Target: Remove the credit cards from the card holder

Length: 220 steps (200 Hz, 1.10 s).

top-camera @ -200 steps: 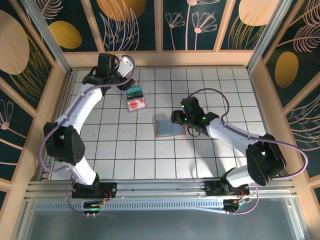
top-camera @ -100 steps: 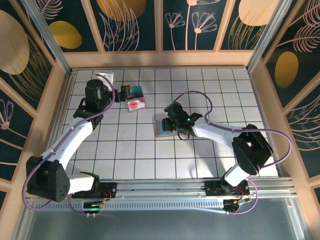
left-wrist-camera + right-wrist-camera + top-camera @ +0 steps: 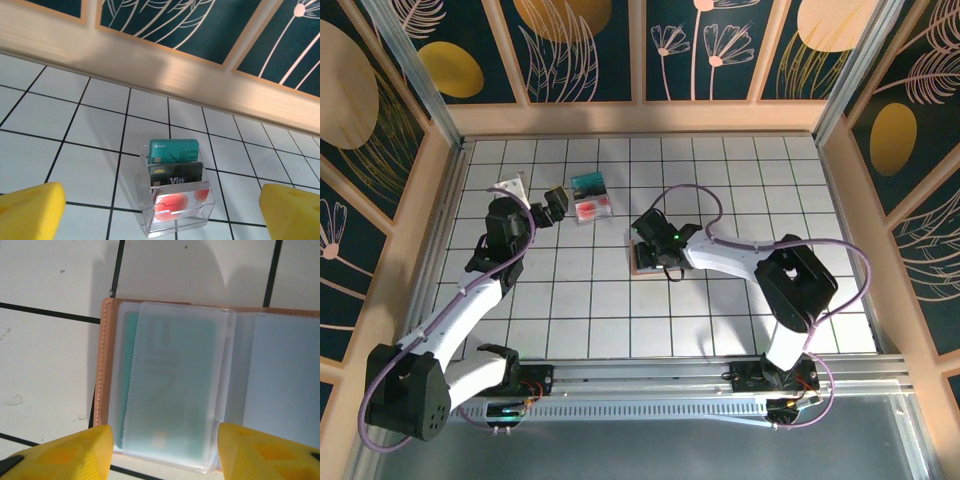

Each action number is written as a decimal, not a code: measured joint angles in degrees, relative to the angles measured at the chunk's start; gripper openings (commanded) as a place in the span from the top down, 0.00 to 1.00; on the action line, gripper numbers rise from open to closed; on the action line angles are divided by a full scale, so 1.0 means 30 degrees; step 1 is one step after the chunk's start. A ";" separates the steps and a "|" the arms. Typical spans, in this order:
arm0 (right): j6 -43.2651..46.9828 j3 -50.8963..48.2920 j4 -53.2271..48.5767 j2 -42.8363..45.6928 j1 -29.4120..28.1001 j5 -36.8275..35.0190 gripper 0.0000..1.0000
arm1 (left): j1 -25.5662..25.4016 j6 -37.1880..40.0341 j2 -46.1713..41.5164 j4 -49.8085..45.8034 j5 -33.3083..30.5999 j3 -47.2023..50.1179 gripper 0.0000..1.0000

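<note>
The tan-pink leather-like folding card holder lies open on the white tiled table near its centre, a teal plastic card in its frosted sleeve. The right fingers hover apart astride that sleeve, gripping nothing. The left fingers gape wide, empty, facing a clear plastic stand far-left of the holder, with teal, dark and red-and-white cards.

**A:** The white bench with its black grid is lying bright under even light.

**B:** Teal wall panels, painted with golden discs and pale flowers, are ringing it inside a light wooden frame. A metal rail is edging the near side.
</note>
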<state>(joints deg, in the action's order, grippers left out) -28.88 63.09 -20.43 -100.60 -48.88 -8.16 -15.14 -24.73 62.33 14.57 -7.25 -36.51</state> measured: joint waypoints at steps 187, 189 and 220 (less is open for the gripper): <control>0.1690 0.0124 0.0452 -0.1377 -0.0211 0.1071 0.83 | -0.1413 -0.0918 -0.1880 0.1253 -0.2135 0.1457 0.01; 0.1741 0.0073 0.0466 -0.1341 -0.0204 0.1115 0.83 | -0.1596 -0.0889 -0.1923 0.1290 -0.2273 0.1457 0.01; 0.2688 -0.0627 0.0576 -0.0663 -0.0211 0.2047 0.81 | -0.3971 -0.0306 -0.2098 0.1814 -0.4014 0.1457 0.01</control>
<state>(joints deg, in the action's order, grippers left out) -20.82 61.21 -18.70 -102.59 -49.52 -2.02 -27.05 -25.65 56.03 20.01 -19.29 -32.14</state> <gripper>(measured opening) 0.176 0.988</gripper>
